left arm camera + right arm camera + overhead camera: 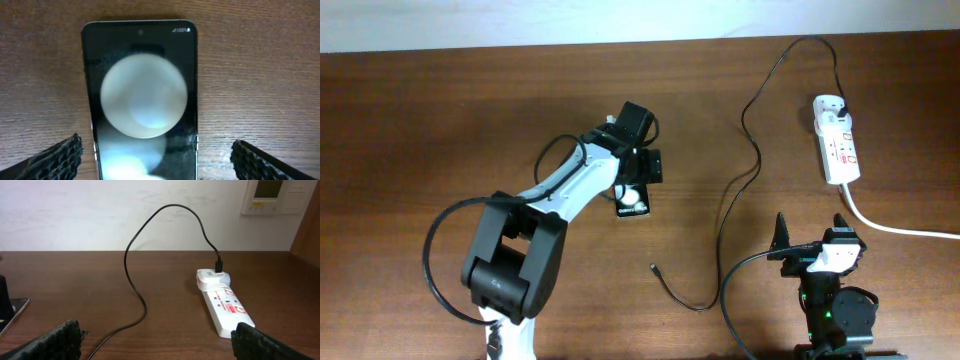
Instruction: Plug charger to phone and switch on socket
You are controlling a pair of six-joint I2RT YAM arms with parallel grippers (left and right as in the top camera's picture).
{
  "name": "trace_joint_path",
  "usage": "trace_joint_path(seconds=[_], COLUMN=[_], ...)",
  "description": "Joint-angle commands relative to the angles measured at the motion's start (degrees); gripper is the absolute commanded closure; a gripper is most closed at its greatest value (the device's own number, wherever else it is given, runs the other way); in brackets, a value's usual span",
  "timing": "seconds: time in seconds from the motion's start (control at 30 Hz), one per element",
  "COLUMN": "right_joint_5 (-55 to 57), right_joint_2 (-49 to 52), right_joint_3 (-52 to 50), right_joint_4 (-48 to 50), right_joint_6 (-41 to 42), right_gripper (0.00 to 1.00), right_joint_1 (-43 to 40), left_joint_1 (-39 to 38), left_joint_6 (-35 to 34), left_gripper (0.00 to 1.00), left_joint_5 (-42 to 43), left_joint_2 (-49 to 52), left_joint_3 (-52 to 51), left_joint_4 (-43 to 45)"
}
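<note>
The phone (634, 200) lies flat on the wooden table, mostly under my left gripper (638, 163). In the left wrist view the phone (142, 95) fills the middle, screen up with round white shapes shown on it. My left gripper (155, 155) is open, one finger on each side of the phone, apart from it. The charger cable (745, 150) runs from its adapter in the white socket (836, 140) across the table to its plug tip (653, 267), lying loose. My right gripper (812, 232) is open and empty, near the socket (222, 302) and the cable (131, 280).
The socket's thick white cord (895, 228) runs off to the right edge. A white wall stands behind the table, with a wall panel (272, 195) at the upper right in the right wrist view.
</note>
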Motion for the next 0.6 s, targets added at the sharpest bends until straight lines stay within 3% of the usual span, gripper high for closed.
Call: trace_joint_path(seconds=[0.0,0.57], right_joint_5=[-0.3,-0.3], right_joint_2=[-0.3,-0.3], right_joint_3=[-0.3,-0.3], right_joint_4=[-0.5,-0.5], right_joint_6=[0.2,0.2], right_gripper=[0.02,0.02], right_joint_1=[0.5,0.5], left_joint_1=[-0.4,-0.6], left_joint_6=[-1.0,-1.0], left_gripper=[0.01,0.01], left_joint_5=[-2.3,-2.3], left_joint_2=[1.2,4.5], left_joint_3=[0.3,0.2], left_joint_4=[0.0,-0.1])
